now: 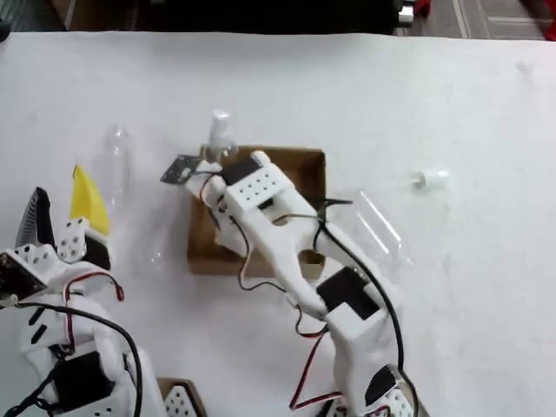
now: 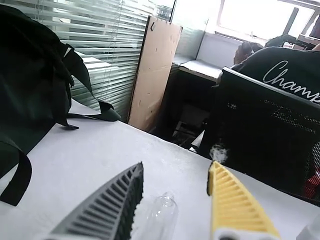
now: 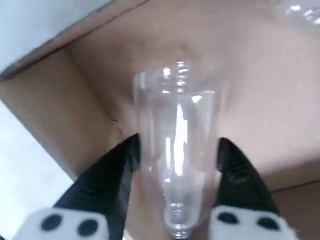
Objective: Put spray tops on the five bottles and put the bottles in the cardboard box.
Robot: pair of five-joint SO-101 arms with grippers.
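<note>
Currently, taking stock from beside the table:

- cardboard box (image 1: 313,165): sitting open near the middle of the tabletop, with the right arm leaning over it.
- right gripper (image 3: 178,141): hanging over the inside of the box, black jaws spread wide on either side of a clear bottle (image 3: 175,100). They are looking snug against its sides, so I am judging it held, lying lengthwise between them. Whether this one is wearing a top, I cannot tell.
- capped bottle (image 1: 221,143): carrying a white spray top (image 1: 219,120) and showing at the box's far left corner, just beside that gripper. It is not the same bottle as the one above.
- left gripper (image 2: 175,170): hanging near the left edge of the tabletop, grey and yellow jaws gaping, gripping nothing.
- bare bottle (image 1: 113,152): lying on its side toward the left edge, beyond the left gripper, neck open and no top on it.
- second bare bottle (image 1: 382,226): lying just off the box's right side, no top showing.
- loose spray top (image 1: 430,180): lying toward the right edge, apart from every bottle.

Progress, as I am judging it: early going. One bottle at most is getting boxed. At least two are waiting for tops and boxing. I am not managing to count all five.
</note>
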